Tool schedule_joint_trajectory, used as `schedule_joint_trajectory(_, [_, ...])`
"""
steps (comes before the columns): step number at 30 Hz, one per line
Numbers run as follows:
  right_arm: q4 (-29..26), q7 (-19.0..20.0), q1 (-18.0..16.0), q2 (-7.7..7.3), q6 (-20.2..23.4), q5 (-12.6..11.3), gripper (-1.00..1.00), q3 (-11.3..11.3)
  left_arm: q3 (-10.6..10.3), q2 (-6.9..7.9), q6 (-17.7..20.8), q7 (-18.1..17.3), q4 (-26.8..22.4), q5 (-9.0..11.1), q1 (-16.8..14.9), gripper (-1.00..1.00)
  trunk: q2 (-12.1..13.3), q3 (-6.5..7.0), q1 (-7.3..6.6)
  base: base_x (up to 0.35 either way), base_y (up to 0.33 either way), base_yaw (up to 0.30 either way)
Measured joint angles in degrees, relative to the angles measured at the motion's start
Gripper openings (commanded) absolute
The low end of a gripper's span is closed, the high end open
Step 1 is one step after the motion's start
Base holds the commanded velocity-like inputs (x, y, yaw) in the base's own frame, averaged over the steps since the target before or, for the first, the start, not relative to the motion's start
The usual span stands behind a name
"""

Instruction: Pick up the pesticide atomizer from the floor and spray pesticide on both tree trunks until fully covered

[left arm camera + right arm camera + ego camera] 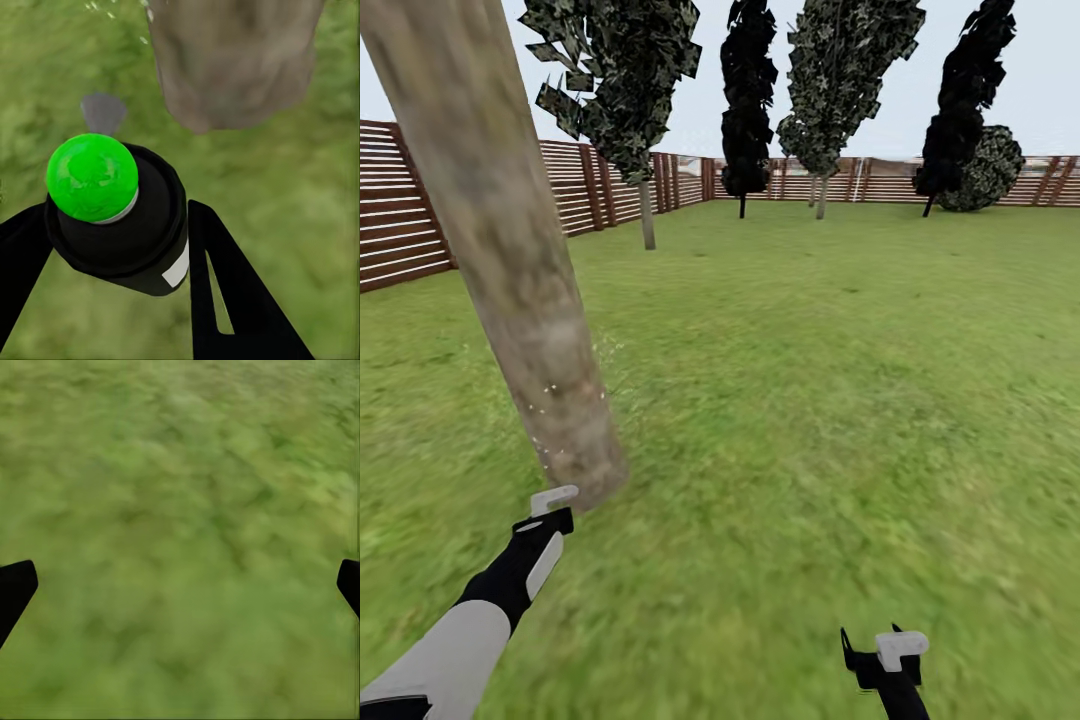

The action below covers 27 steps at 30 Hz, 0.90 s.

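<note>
While clamped on one pesticide atomizer (116,214), left pincer (112,247) beside one tree trunk (510,250); right pincer (180,585) spread.

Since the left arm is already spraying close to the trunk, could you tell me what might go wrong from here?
1. The left gripper sits very near the base of the tree trunk; a small reach forward could bump it.
2. White pesticide specks show only low down, so the upper trunk may stay uncovered.
3. The pesticide atomizer sits between two thin fingers and may twist if knocked.
</note>
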Motion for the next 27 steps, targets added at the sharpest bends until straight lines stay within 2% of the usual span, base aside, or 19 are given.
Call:
schedule_joint_trajectory(2, [0.0, 0.0, 0.0, 0.02, 0.02, 0.0, 1.0, 0.0, 0.25, 0.26, 0.07, 0.0, 0.04, -0.02, 0.0, -1.0, 0.0, 0.0, 0.0, 0.189, -0.214, 0.182])
schedule_joint_trajectory(11, [0.0, 0.0, 0.0, 0.02, -0.01, 0.0, 1.0, 0.0, 0.28, -0.24, 0.25, -0.18, -0.02, 0.17, 0.0, -1.0, 0.0, 0.0, 0.0, 0.188, -0.214, 0.269])
schedule_joint_trajectory(15, [0.0, 0.0, 0.0, -0.02, -0.01, 0.01, 1.0, 0.0, 0.39, 0.16, 0.55, -0.18, 0.5, 0.09, 0.0, -1.0, 0.0, 0.0, 0.0, 0.188, -0.214, 0.069])
schedule_joint_trajectory(16, [0.0, 0.0, 0.0, 0.0, -0.01, 0.0, 1.0, 0.0, 0.5, 0.26, 1.54, -0.24, 0.69, 0.03, 0.01, -1.0, 0.0, 0.0, 0.0, 0.188, -0.214, 0.005])
schedule_joint_trajectory(18, [0.0, 0.0, 0.0, -0.01, -0.01, 0.0, 1.0, 0.0, 0.55, 0.44, 6.03, -0.28, 0.77, -0.02, 0.01, -1.0, 0.0, 0.0, 0.0, 0.2, -0.212, 0.002])
schedule_joint_trajectory(20, [0.0, 0.0, 0.0, -0.02, -0.01, 0.01, 1.0, 0.0, 0.27, 0.46, 8.2, -0.63, 0.78, -0.09, 0.01, -1.0, 0.0, 0.0, 0.0, 0.232, -0.197, 0.0])
schedule_joint_trajectory(22, [0.0, 0.0, 0.0, -0.02, -0.01, 0.0, 1.0, 0.0, 0.07, -0.14, 8.71, -0.8, 0.78, -0.04, 0.01, -1.0, 0.0, 0.0, 0.0, 0.24, -0.19, 0.0])
schedule_joint_trajectory(25, [0.0, 0.0, 0.0, -0.02, -0.01, 0.01, 1.0, -0.01, 0.1, -2.7, 8.77, -0.84, 0.67, -0.03, -0.03, -1.0, 0.0, 0.0, 0.0, 0.137, -0.1, 0.0])
schedule_joint_trajectory(26, [0.0, 0.0, 0.0, -0.02, -0.01, 0.02, 1.0, 0.0, -0.09, -3.02, 8.76, -0.81, 0.52, -0.18, -0.05, -1.0, 0.0, 0.0, 0.0, 0.019, -0.013, 0.0])
schedule_joint_trajectory(27, [0.0, 0.0, 0.0, -0.02, -0.01, 0.01, 1.0, 0.0, -0.09, -2.66, 8.8, -0.79, 0.49, -0.53, -0.04, -1.0, 0.0, 0.0, 0.0, 0.009, -0.007, 0.0])
